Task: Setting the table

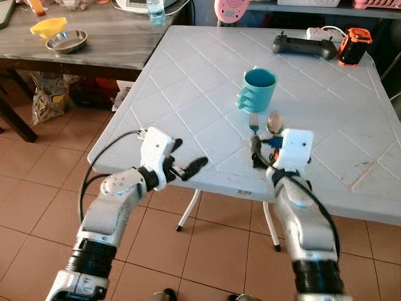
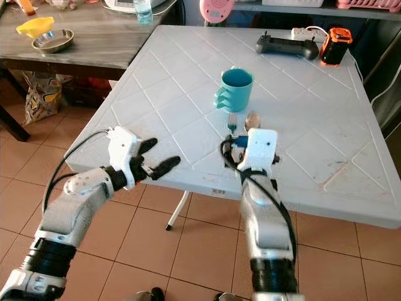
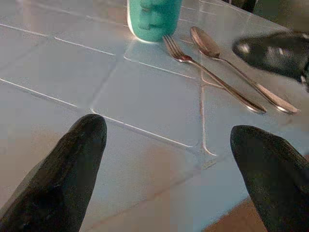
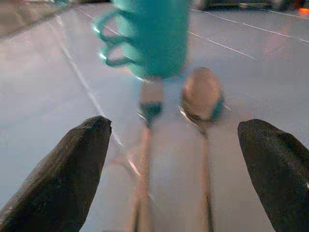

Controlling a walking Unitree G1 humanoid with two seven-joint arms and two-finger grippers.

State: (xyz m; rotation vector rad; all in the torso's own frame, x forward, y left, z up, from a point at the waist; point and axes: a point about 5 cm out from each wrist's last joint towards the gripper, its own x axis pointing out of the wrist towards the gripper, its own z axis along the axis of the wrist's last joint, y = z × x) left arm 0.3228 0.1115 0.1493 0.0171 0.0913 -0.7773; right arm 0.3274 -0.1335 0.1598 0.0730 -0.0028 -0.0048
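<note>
A white plastic table takes up most of the head view, with a grey wooden table at ten o'clock holding a steel bowl. At one o'clock on the far edge lie a black controller and an orange device.

Near centre stands the teal cup, upright, handles toward nine o'clock. Just at its six o'clock lie the fork and the spoon, side by side, flat, heads toward the cup.

The right gripper hovers low over the cutlery handles, fingers spread wide, grasping nothing. The left gripper waits at eight o'clock by the near table edge, likewise released and empty.

Cup, fork and spoon look placed; no plate is visible, so the setting seems partly done.
</note>
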